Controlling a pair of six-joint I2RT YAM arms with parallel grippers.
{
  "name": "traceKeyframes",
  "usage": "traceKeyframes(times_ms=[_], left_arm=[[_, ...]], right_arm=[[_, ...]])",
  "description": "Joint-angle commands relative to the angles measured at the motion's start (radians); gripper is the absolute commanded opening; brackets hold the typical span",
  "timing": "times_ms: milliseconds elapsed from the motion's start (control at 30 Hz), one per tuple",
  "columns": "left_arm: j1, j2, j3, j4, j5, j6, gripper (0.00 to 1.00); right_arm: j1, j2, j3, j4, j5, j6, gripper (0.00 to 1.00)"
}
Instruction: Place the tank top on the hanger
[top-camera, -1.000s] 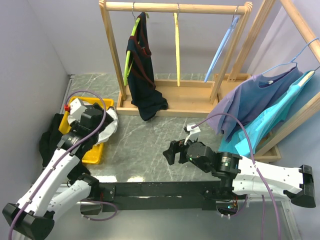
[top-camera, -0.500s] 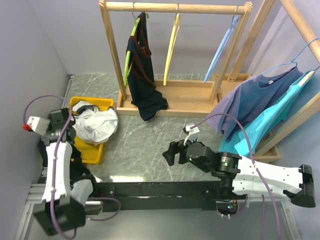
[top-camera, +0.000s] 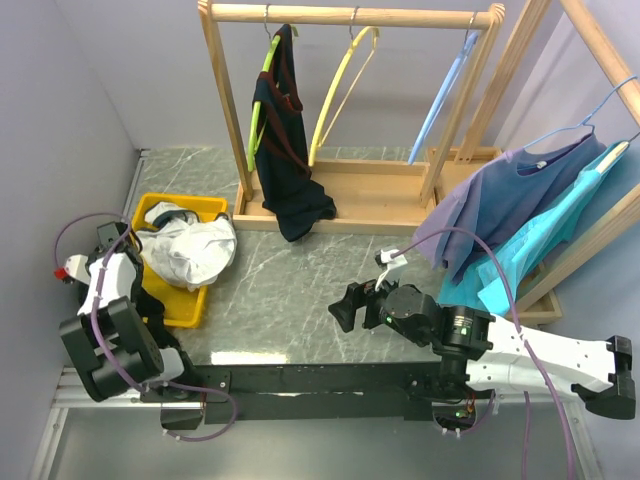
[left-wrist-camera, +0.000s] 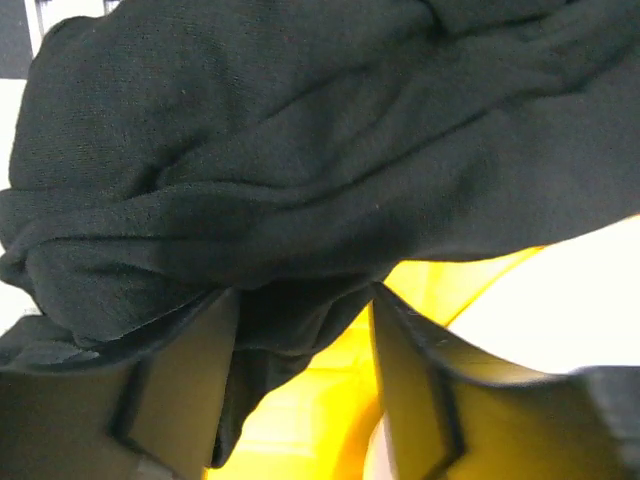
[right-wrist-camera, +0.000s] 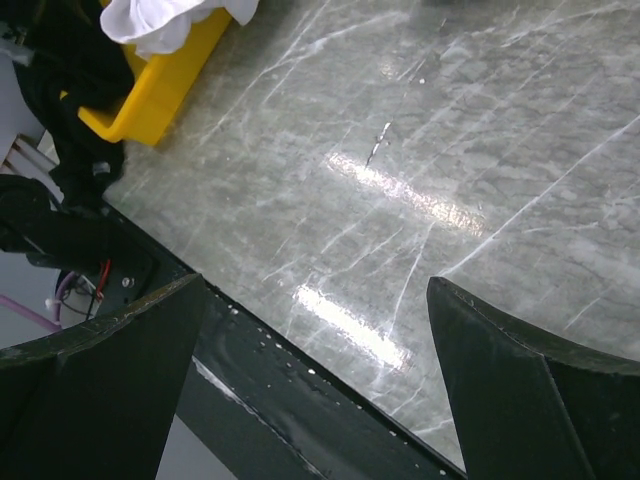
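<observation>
We find the left gripper (left-wrist-camera: 300, 312) directly on the tank top (left-wrist-camera: 300, 150), the nearer arm by far. Its jaws are apart and straddle one hanging fold, not visibly clamped. The top lies bunched against the left side of the yellow bin (top-camera: 190, 308), with creases running across the fingers and no clear long axis. The right gripper (top-camera: 346, 306) stands wide open over the table (right-wrist-camera: 450, 150), well apart. Farthest, the hanger (top-camera: 335, 95) hangs from the rack rail (top-camera: 400, 16), slanting down to the left.

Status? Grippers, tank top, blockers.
Left gripper open, jaws straddling a fold of the black thin-fabric tank top over the yellow bin. Right gripper open, empty, above the marble table. Thin yellow hanger on the wooden rail, bare. No blocker seen.
</observation>
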Motion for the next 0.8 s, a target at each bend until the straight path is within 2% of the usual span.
traceKeyframes(times_ms=[0,33,100,133,400,433,500,533,633,767], left_arm=[[0.005,-0.069,0.033,0.02,0.014,0.022,0.5],[0.006,-0.089,0.048,0.012,0.012,0.03,0.3],[0.005,-0.141,0.067,0.003,0.013,0.061,0.06],[0.005,-0.159,0.079,-0.003,0.017,0.068,0.01],[0.006,-0.343,0.162,0.011,0.015,0.173,0.01],[0.005,-0.342,0.157,0.003,0.004,0.165,0.17],[0.006,-0.311,0.142,-0.009,-0.034,0.136,0.55],[0.005,-0.291,0.13,-0.009,-0.036,0.136,0.62],[0.018,-0.175,0.118,-0.025,-0.06,0.108,0.67],[0.078,-0.08,0.097,-0.003,0.013,0.113,0.68]], right_arm=[[0.005,-0.015,-0.009,0.0,0.023,0.005,1.0],[0.005,-0.013,-0.009,0.003,0.023,0.002,1.0],[0.003,0.001,-0.003,0.009,0.023,0.002,1.0],[0.003,0.007,0.0,0.009,0.024,0.001,1.0],[0.005,0.033,0.034,0.009,0.023,-0.015,1.0],[0.005,0.034,0.034,0.008,0.023,-0.013,1.0],[0.005,0.036,0.037,0.011,0.017,-0.013,1.0],[0.003,0.036,0.037,0.013,0.012,-0.012,1.0],[0.005,0.022,0.031,0.011,0.01,-0.01,1.0],[0.005,0.007,0.015,-0.001,0.021,-0.01,1.0]])
